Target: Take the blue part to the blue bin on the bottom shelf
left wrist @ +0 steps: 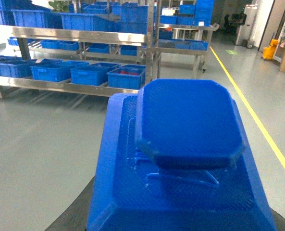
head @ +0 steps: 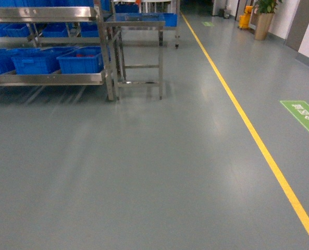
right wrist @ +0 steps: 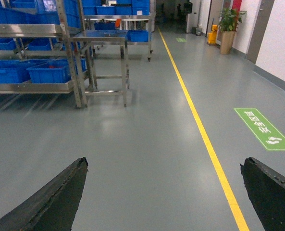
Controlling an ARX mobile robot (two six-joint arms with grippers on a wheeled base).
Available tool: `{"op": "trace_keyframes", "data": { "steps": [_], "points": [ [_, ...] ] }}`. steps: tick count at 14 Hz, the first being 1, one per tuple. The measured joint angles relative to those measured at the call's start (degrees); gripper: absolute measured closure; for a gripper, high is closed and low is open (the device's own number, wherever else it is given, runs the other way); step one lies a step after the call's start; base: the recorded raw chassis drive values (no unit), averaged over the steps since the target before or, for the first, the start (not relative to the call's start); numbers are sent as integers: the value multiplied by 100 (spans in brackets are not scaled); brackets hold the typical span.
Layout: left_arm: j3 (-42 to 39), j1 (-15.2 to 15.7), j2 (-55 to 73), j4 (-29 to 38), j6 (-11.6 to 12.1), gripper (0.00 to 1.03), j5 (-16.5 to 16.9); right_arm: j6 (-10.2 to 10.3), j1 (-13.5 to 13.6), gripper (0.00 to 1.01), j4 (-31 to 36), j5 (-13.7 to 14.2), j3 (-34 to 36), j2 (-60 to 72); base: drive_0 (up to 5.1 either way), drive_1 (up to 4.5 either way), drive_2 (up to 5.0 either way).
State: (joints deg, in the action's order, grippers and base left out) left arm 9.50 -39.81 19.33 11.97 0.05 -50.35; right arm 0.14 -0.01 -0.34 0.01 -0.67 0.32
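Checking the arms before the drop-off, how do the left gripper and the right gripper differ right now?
The left gripper carries a chunky blue plastic part that fills its view; the right gripper holds nothing. The left gripper's fingers are hidden, while the right gripper's black fingers are spread wide. Both point forward down the aisle.

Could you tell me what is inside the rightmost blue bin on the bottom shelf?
Something red shows inside the rightmost blue bin on the bottom shelf, just above its front wall. What it is, and the rest of the bin's contents, stay hidden behind that wall.
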Motion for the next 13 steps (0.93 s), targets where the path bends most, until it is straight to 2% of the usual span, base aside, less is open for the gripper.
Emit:
{"op": "trace_keyframes", "data": {
  "steps": [13],
  "points": [
    [0, 0, 9, 4, 0, 60, 0, 0, 0, 3, -2, 0, 0, 0, -6, 388, -401]
  ]
}}
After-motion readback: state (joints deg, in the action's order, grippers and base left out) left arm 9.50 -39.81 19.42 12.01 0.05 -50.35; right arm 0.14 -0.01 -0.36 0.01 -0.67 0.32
